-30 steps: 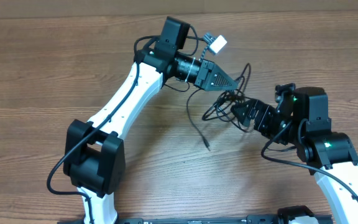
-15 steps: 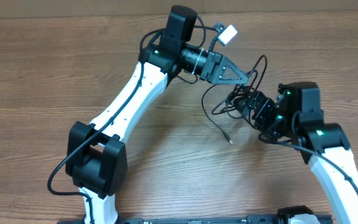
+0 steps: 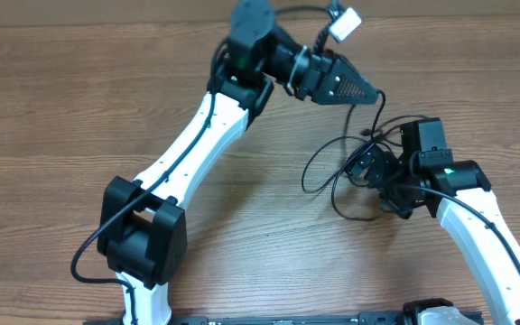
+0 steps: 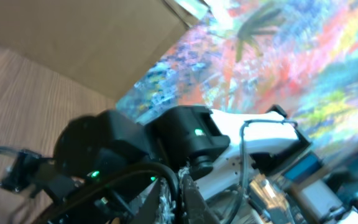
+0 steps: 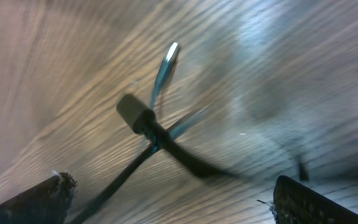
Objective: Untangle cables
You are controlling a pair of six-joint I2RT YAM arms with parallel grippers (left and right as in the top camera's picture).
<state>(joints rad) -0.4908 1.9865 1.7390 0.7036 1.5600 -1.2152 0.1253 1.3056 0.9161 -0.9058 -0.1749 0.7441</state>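
Overhead view: the left gripper (image 3: 371, 92) is pinched tight on one strand rising from the tangled cables (image 3: 373, 135) above the wooden table (image 3: 61, 108). The right gripper (image 3: 366, 168) sits at the tangle, jaws spread fully, holding nothing. Two arms and one plug (image 5: 135, 115) are visible; the cables are too bunched to count.
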